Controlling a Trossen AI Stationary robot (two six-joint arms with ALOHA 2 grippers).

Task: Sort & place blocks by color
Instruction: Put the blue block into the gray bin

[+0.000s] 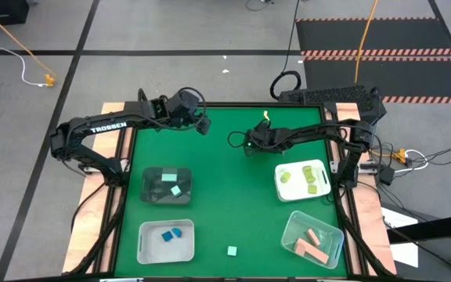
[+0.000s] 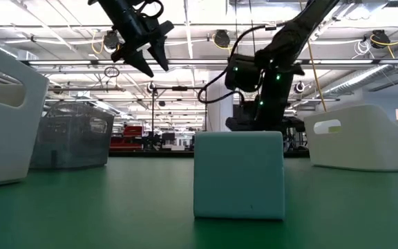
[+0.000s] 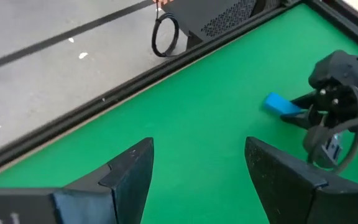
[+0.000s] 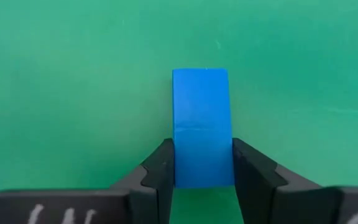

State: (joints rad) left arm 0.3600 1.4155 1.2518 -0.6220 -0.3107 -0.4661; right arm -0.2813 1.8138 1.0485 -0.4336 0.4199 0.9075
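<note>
A blue bar block (image 4: 201,112) lies at the far middle of the green table (image 1: 225,204), with my right gripper (image 4: 202,163) shut on it; it also shows in the left wrist view as the blue block (image 3: 281,104) at my right gripper (image 3: 306,112). My left gripper (image 3: 197,168) hangs open and holds nothing, high over the far left (image 1: 202,123). A pale mint cube (image 2: 239,174) rests flat on the table near its front edge (image 1: 232,251). Other blocks lie sorted in trays. My right gripper pinches the blue bar's two long sides (image 4: 178,163) between its two fingers (image 4: 160,168), at the end nearest the wrist. The fingers slant down from the table's right and run along the bar. The bar lies flat and sticks out past the fingertips.
A dark tray (image 1: 167,186) holds mint blocks, and a white tray (image 1: 165,240) at the near left holds blue ones. At the right, a white tray (image 1: 302,180) has yellow-green blocks and a clear tray (image 1: 313,239) has salmon ones. Bare green lies between the trays.
</note>
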